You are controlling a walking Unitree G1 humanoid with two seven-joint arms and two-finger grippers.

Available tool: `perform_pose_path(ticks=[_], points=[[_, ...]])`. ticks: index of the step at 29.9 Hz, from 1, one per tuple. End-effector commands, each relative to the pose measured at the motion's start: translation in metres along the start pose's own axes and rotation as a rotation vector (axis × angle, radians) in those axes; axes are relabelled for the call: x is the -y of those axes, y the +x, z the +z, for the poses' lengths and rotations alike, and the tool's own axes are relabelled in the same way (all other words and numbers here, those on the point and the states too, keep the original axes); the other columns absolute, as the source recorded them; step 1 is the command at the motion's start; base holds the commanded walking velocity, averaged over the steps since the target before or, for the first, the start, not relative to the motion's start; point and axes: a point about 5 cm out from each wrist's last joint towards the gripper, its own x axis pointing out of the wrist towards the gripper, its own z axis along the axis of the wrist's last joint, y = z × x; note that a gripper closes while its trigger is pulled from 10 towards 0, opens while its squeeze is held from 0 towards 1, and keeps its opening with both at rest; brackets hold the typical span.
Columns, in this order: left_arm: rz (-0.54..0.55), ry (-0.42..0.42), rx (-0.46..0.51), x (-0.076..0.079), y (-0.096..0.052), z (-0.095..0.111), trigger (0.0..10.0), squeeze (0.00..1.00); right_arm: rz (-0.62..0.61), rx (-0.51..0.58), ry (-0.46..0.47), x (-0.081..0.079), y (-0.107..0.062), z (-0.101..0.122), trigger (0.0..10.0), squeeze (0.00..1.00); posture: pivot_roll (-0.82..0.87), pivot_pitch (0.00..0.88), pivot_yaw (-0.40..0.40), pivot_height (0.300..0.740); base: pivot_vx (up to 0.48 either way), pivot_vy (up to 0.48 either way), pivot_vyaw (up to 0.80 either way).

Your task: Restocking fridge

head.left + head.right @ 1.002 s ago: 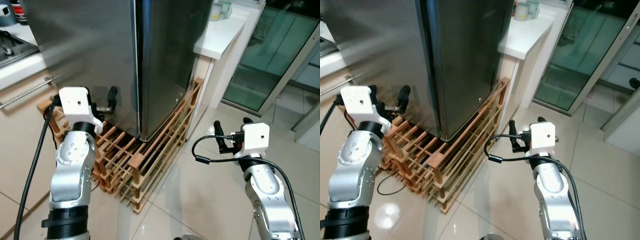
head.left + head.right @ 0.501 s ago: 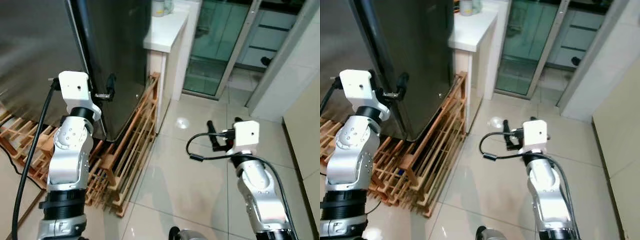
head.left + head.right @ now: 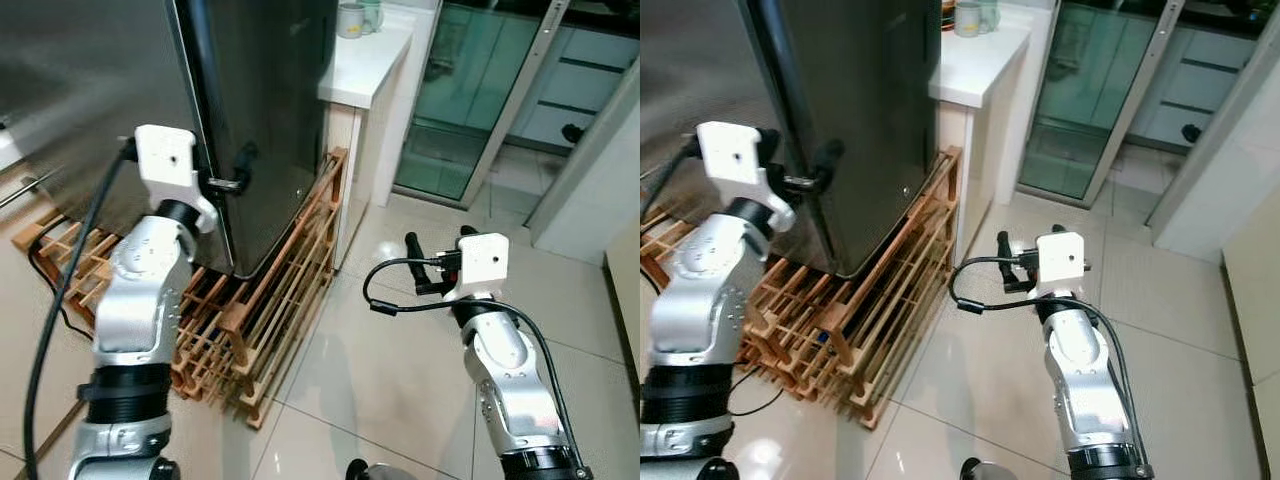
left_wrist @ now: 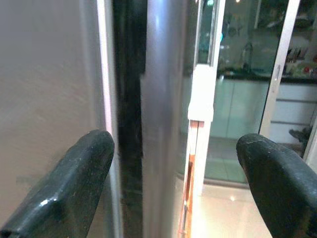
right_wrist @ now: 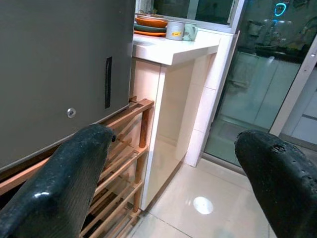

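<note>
A glossy tiled floor [image 3: 380, 380] runs to a sliding glass door [image 3: 470, 100]. The steel fridge [image 3: 260, 90] stands closed on the robot's left, resting on a low wooden slatted rack [image 3: 270, 310]. Just beside it a white counter [image 3: 370, 65] carries 2 mugs [image 3: 358, 17] and, in the right wrist view, stacked plates [image 5: 151, 24]. The left gripper [image 3: 240, 172] is raised at the fridge's front corner, its 2 fingers [image 4: 74, 183] spread apart on either side of the dark vertical edge, grasping nothing. The right gripper [image 3: 438, 262] hovers above the floor, well apart from the fridge, fingers [image 5: 69, 183] parted and empty.
</note>
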Motion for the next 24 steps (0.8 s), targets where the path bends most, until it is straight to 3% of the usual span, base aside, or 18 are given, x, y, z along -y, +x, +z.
perform_pose_path(ticks=[1,6,9,13,14,15,18,19,20,21,22,23,24], points=[[-0.001,-0.015,-0.024,0.003,0.006,-0.001,10.0,0.00,0.001,0.014,-0.015,0.001,0.000,0.002,10.0,0.00,-0.06,0.000,-0.001,0.740,0.000,0.000,0.00],[-0.004,-0.023,-0.047,0.005,0.012,-0.005,10.0,0.00,-0.003,0.013,-0.017,0.002,-0.001,0.001,10.0,0.00,-0.07,0.000,0.005,0.740,0.000,0.000,0.00],[-0.050,-0.040,-0.058,0.015,0.021,-0.009,10.0,0.00,-0.004,0.010,-0.015,0.001,-0.003,0.000,10.0,0.00,-0.08,0.000,0.009,0.740,0.000,0.000,0.00],[-0.226,-0.046,-0.034,0.049,0.036,-0.008,10.0,0.00,0.027,-0.006,-0.007,-0.003,-0.003,-0.002,10.0,0.00,-0.09,0.000,-0.001,0.740,0.000,0.000,0.00],[-0.346,-0.031,-0.010,0.077,0.048,-0.004,10.0,0.00,0.073,-0.034,-0.005,-0.007,-0.006,-0.006,10.0,0.00,-0.10,0.000,-0.004,0.740,0.000,0.000,0.00],[-0.346,-0.031,-0.010,0.077,0.048,-0.004,10.0,0.00,0.073,-0.034,-0.005,-0.007,-0.006,-0.006,10.0,0.00,-0.10,0.000,-0.004,0.740,0.000,0.000,0.00],[-0.486,-0.066,0.024,0.111,0.057,0.006,10.0,0.00,0.111,-0.063,-0.003,-0.010,-0.014,-0.011,10.0,0.00,-0.13,0.000,0.009,0.740,0.000,0.000,0.00],[-0.592,-0.228,0.039,0.142,0.063,0.015,10.0,0.00,0.143,-0.104,0.001,-0.011,-0.021,-0.019,10.0,0.00,-0.11,0.000,0.012,0.740,0.000,0.000,0.00],[-0.642,-0.299,0.045,0.159,0.065,0.020,10.0,0.00,0.163,-0.126,0.004,-0.012,-0.025,-0.024,10.0,0.00,-0.11,0.000,0.009,0.740,0.000,0.000,0.00],[-0.642,-0.299,0.045,0.159,0.065,0.020,10.0,0.00,0.163,-0.126,0.004,-0.012,-0.025,-0.024,10.0,0.00,-0.11,0.000,0.009,0.740,0.000,0.000,0.00],[-0.883,-0.365,0.082,0.221,0.054,0.039,10.0,0.00,0.202,-0.158,0.010,-0.019,-0.030,-0.031,10.0,0.00,-0.13,0.000,0.023,0.740,0.000,0.000,0.00],[-0.883,-0.365,0.082,0.221,0.054,0.039,10.0,0.00,0.202,-0.158,0.010,-0.019,-0.030,-0.031,10.0,0.00,-0.13,0.000,0.023,0.740,0.000,0.000,0.00],[-0.981,-0.375,0.100,0.243,0.047,0.046,10.0,0.00,0.215,-0.166,0.009,-0.022,-0.031,-0.032,10.0,0.00,-0.13,0.000,0.023,0.740,0.000,0.000,0.00]])
